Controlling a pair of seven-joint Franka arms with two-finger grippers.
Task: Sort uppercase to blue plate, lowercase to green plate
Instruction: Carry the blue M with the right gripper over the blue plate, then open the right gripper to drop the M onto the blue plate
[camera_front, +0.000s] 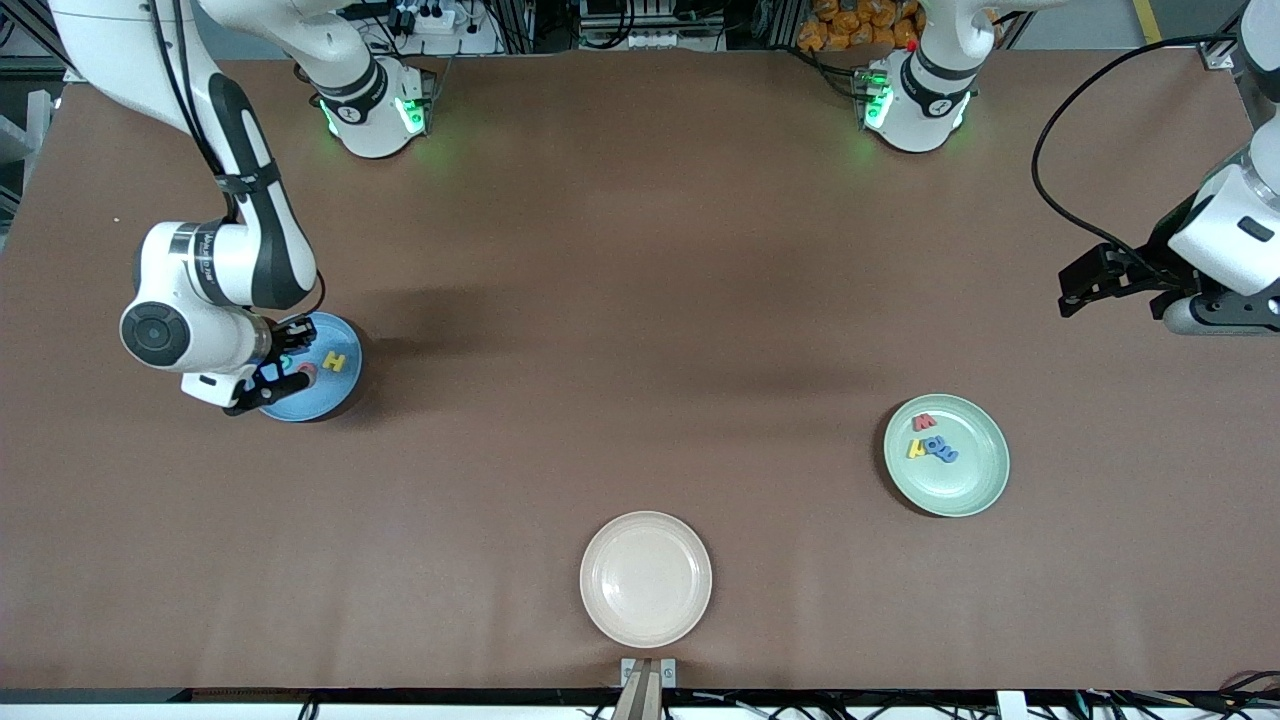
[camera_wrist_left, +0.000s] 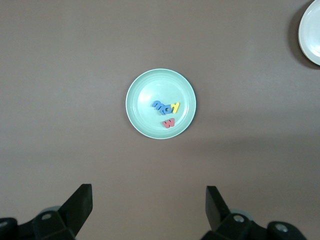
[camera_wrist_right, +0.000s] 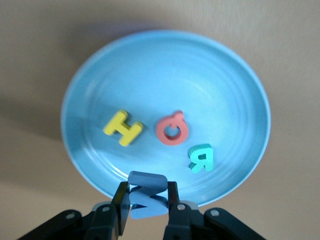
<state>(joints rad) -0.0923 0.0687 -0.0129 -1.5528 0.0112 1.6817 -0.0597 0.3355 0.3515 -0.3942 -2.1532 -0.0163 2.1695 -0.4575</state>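
Observation:
My right gripper (camera_wrist_right: 147, 201) is shut on the big blue Z (camera_wrist_right: 146, 196) just over the rim of the blue plate (camera_wrist_right: 165, 38). In that plate lie the yellow H (camera_wrist_right: 123, 128), red Q (camera_wrist_right: 172, 128) and teal R (camera_wrist_right: 201, 158). From the front, the right gripper (camera_front: 288, 362) hangs over the blue plate (camera_front: 335, 400) at the right arm's end. The green plate (camera_front: 975, 490) holds the red w (camera_front: 923, 423), a yellow letter (camera_front: 915, 449) and blue letters (camera_front: 941, 449). My left gripper (camera_wrist_left: 149, 204) is open and empty, high over bare table, with the green plate (camera_wrist_left: 145, 85) in its view.
An empty cream plate (camera_front: 646, 579) sits near the front edge at the table's middle, also seen as the cream plate (camera_wrist_left: 312, 30) in the left wrist view. The left arm (camera_front: 1215, 250) waits at its own end of the table.

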